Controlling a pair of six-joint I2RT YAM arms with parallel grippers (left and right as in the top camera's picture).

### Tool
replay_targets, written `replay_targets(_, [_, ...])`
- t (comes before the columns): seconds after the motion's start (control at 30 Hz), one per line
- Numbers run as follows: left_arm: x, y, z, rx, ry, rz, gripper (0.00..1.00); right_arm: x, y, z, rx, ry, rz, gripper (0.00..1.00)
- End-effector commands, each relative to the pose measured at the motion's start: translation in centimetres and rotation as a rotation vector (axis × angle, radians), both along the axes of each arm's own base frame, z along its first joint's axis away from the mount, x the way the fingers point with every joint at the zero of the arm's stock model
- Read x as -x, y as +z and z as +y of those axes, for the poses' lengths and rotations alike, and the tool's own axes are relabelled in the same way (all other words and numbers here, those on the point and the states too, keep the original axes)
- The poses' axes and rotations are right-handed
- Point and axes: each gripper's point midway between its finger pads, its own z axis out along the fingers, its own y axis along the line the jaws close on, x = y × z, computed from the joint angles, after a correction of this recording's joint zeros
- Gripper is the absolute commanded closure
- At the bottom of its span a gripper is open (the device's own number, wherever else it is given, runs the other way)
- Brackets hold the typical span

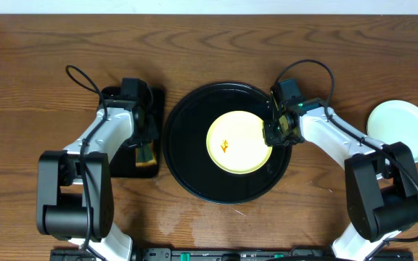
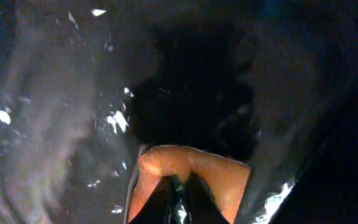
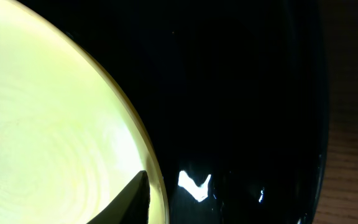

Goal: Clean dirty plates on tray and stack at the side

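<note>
The pale yellow plate (image 1: 239, 143) lies in the large round black tray (image 1: 187, 174), with an orange smear (image 1: 226, 146) left of its middle. My right gripper (image 1: 277, 132) is at the plate's right rim. In the right wrist view one finger lies on the plate (image 3: 55, 124) just inside the rim, and the gripper (image 3: 157, 190) is part open; the other finger is lost against the dark tray (image 3: 260, 93). My left gripper (image 1: 145, 138) is shut on a yellow-orange sponge (image 2: 219, 177) over the small rectangular tray. A pale mint-white plate (image 1: 401, 129) sits on the table, far right.
The small rectangular black tray (image 1: 118, 163) lies left of the round tray, its glossy wet surface filling the left wrist view (image 2: 55, 93). The sponge (image 1: 148, 154) shows at its right edge. Cables loop above both arms. The wooden table's front edge runs below.
</note>
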Motion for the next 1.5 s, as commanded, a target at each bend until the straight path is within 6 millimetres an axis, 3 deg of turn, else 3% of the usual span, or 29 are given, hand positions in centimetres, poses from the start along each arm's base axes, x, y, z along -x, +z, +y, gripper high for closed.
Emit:
replay_targets(0.0, [-0.6,2.1,0.4,0.01,0.005,-0.036,0.92,0.0,0.0,0.0,0.013,0.015,-0.005,0.67])
replay_targets(0.03, [-0.8,3.0,0.5,0.01,0.008,-0.054,0.86,0.0,0.0,0.0,0.013,0.015,-0.005,0.67])
replay_targets(0.07, [-0.8,3.6,0.5,0.011,0.008,-0.066,0.73,0.0,0.0,0.0,0.013,0.015,-0.005,0.67])
replay_targets(0.17, [-0.2,5.2,0.5,0.012,0.007,-0.082,0.59,0.0,0.0,0.0,0.013,0.015,-0.006,0.67])
replay_targets(0.33, [2.0,4.7,-0.8,0.08,-0.007,-0.005,0.58,0.0,0.0,0.0,0.013,0.015,-0.006,0.66])
replay_targets(0.5, [4.0,1.4,-1.3,0.088,-0.021,0.06,0.58,0.0,0.0,0.1,0.013,0.015,-0.008,0.66])
replay_targets(0.67, [4.7,-1.2,-1.2,0.084,-0.02,0.058,0.61,0.0,0.0,0.1,0.014,0.026,-0.01,0.66])
replay_targets(0.73, [4.8,-1.6,-1.2,0.083,-0.02,0.065,0.72,0.0,0.0,0.1,0.015,0.029,-0.01,0.65])
replay_targets(0.8, [4.8,-1.6,-1.2,0.084,-0.02,0.064,0.92,0.0,0.0,0.1,0.015,0.03,-0.01,0.65])
replay_targets(0.87, [4.6,-1.4,-1.2,0.084,-0.02,0.06,0.92,0.0,0.0,0.1,0.015,0.03,-0.01,0.66])
replay_targets(1.0, [3.9,1.0,-1.2,0.084,-0.02,0.056,0.92,0.0,0.0,0.1,0.015,0.03,-0.009,0.66])
replay_targets(1.13, [2.4,5.5,-1.5,0.095,-0.024,0.018,0.93,0.0,0.0,0.1,0.016,0.036,-0.011,0.67])
replay_targets(1.27, [0.8,10.4,-5.0,0.251,-0.081,-0.064,0.93,0.0,0.0,0.1,0.02,0.064,-0.016,0.7])
replay_targets(1.33, [0.2,12.1,-7.4,0.329,-0.134,-0.115,0.92,-0.1,0.0,0.1,0.02,0.074,-0.022,0.78])
replay_targets(1.47, [-0.4,12.7,-11.3,0.369,-0.192,-0.158,0.92,-0.2,0.0,0.1,0.022,0.066,-0.024,0.99])
